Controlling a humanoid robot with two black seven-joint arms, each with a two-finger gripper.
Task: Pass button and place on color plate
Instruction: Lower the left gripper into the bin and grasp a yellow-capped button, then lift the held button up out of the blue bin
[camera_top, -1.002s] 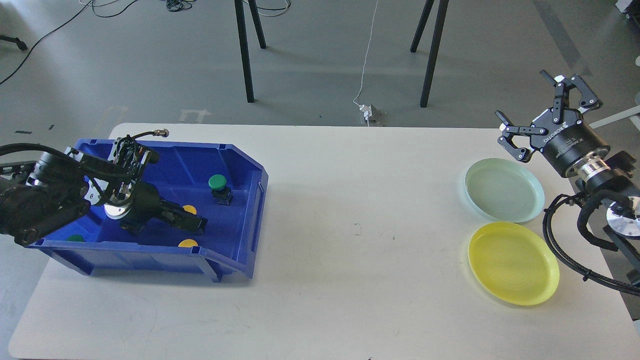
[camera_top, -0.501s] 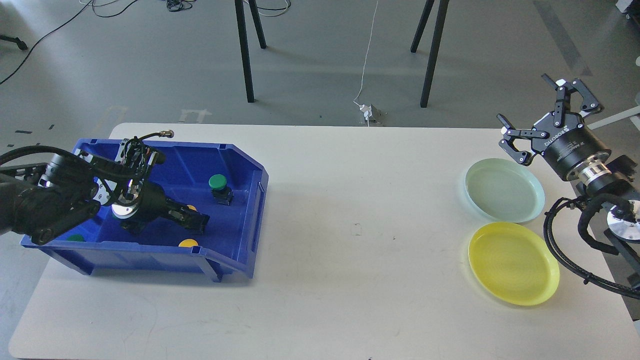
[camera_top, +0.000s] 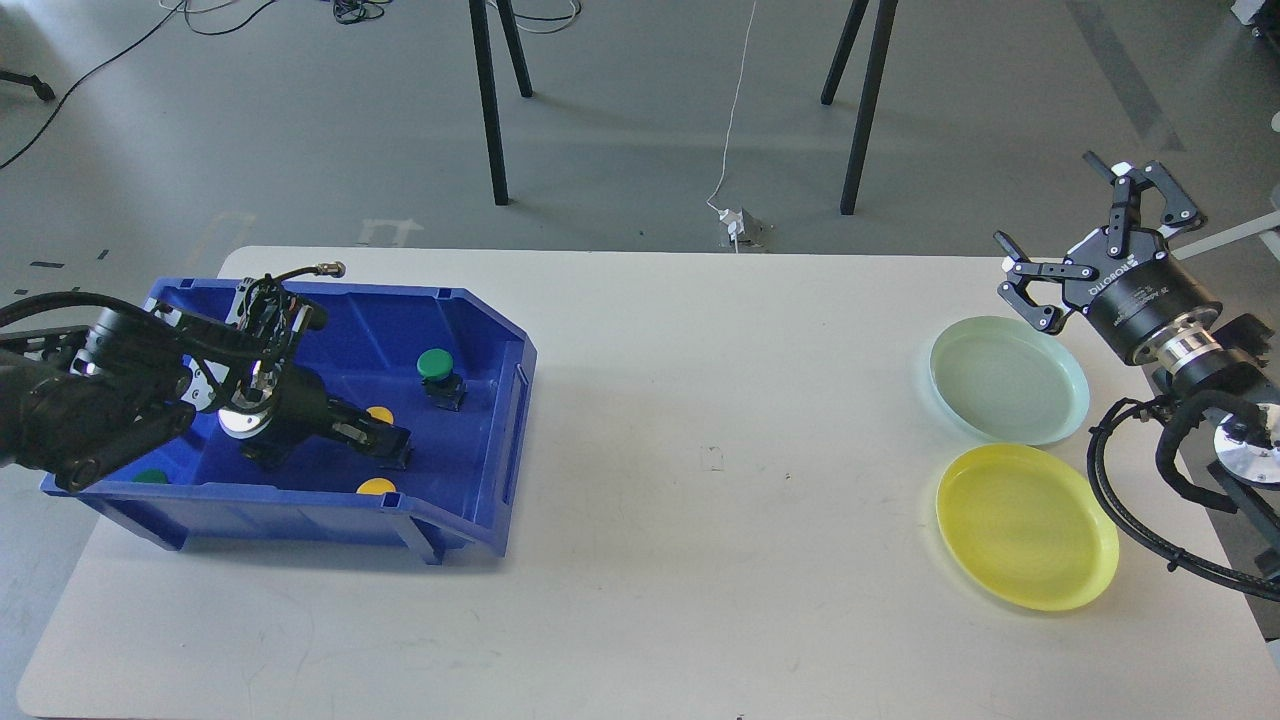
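A blue bin (camera_top: 500, 420) on the table's left holds several buttons. A green button (camera_top: 434, 366) on a black base stands upright near the bin's right wall. A yellow button (camera_top: 380, 414) lies just above my left gripper's tip, another yellow one (camera_top: 376, 487) lies by the front wall, and a green one (camera_top: 150, 476) shows at the front left. My left gripper (camera_top: 395, 450) reaches low inside the bin between the two yellow buttons; its dark fingers cannot be told apart. My right gripper (camera_top: 1050, 205) is open and empty, above the far edge of the pale green plate (camera_top: 1008, 380). A yellow plate (camera_top: 1026, 526) lies in front of it.
The white table (camera_top: 700, 520) runs between the bin and the plates. My right arm's cables (camera_top: 1130, 500) hang beside the plates at the table's right edge. Black stand legs are on the floor behind the table.
My left gripper has sunk slightly inside the bin, staying low near the yellow buttons. My right gripper has drifted a little to the right, still open.
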